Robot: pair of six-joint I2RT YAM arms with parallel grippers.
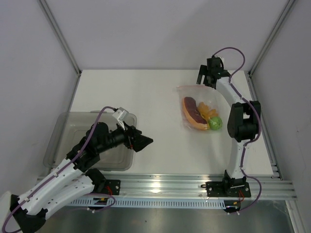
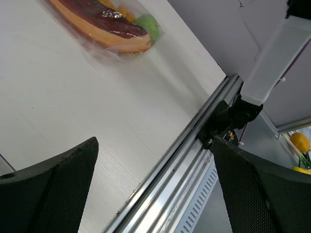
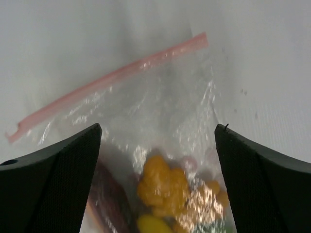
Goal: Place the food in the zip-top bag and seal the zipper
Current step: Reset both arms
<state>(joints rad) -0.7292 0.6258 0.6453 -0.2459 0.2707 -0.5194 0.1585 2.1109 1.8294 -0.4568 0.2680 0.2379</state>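
The zip-top bag [image 1: 193,99] lies flat at the right of the table. The food is inside it: the dark-red and orange slice [image 1: 193,113], yellow-orange pieces [image 1: 206,111] and the lime-green fruit [image 1: 215,123]. My right gripper [image 1: 207,82] is open and empty above the bag's far end. In the right wrist view it [image 3: 158,128] straddles the bag, with the pink zipper [image 3: 112,77] just beyond the fingertips and the yellow-orange pieces [image 3: 163,187] between the fingers. My left gripper [image 1: 144,142] is open and empty, well left of the bag [image 2: 104,29].
The grey translucent bin [image 1: 73,141] stands at the near left, under my left arm. The aluminium rail [image 1: 165,187] runs along the near edge and shows in the left wrist view [image 2: 194,160]. The right arm's base [image 2: 233,116] stands on it. Walls enclose the table.
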